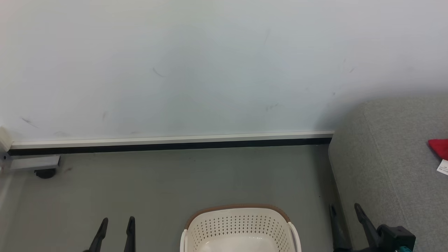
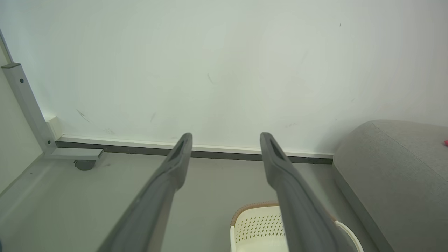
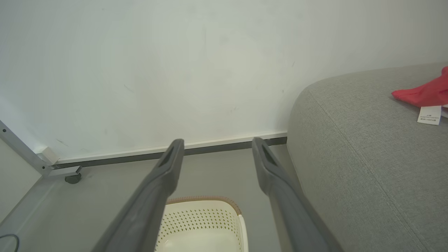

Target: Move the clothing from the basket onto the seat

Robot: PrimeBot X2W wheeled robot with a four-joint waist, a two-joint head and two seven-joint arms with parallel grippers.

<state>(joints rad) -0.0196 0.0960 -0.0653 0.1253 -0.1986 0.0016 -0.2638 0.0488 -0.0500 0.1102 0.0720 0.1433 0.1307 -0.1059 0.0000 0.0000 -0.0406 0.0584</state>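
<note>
The cream perforated basket (image 1: pixel 240 229) with its brown rim stands on the floor at the bottom middle of the head view; the part of its inside that shows is bare. Red clothing (image 1: pixel 439 147) with a white tag lies on the grey seat (image 1: pixel 392 168) at the right edge, and it also shows as red clothing (image 3: pixel 425 92) on the seat (image 3: pixel 367 147) in the right wrist view. My left gripper (image 1: pixel 117 222) hangs open over the floor left of the basket. My right gripper (image 1: pixel 345 209) stands open between the basket and the seat's edge, holding nothing.
A white wall (image 1: pixel 210 70) with a dark baseboard (image 1: pixel 168 145) runs behind the basket. A metal frame foot with a caster (image 1: pixel 44 172) sits at the far left. Grey floor (image 1: pixel 175 182) lies between basket and wall.
</note>
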